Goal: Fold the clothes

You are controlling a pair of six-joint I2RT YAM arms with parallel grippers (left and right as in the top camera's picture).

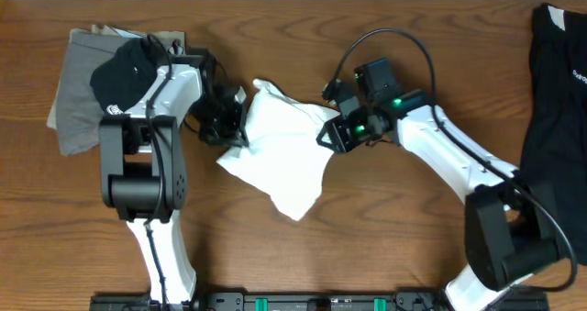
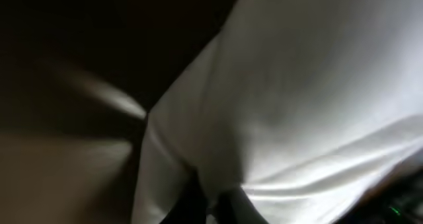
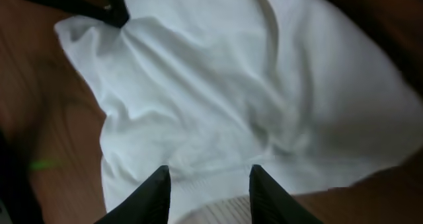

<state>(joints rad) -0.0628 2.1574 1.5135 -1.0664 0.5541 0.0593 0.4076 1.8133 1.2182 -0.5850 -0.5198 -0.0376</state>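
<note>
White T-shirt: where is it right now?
In the overhead view the white T-shirt lies crumpled in the middle of the table, between the left gripper and the right gripper.

a white t-shirt (image 1: 280, 155) lies crumpled in the middle of the table (image 1: 385, 238), bunched into a rough, lopsided wedge. it is broad toward the table's far edge and narrows to a point toward the near edge. its far left corner is drawn up into a small peak, and soft folds run across the cloth from there. close up the fabric is plain white, with a stitched hem along one edge. a grey-olive garment (image 1: 73, 100) lies loosely folded at the table's far left, with a black one (image 1: 128, 68) heaped on top of it. another black garment (image 1: 555, 100), with small pale lettering, lies spread along the table's right edge and is cut off by the frame.
</note>
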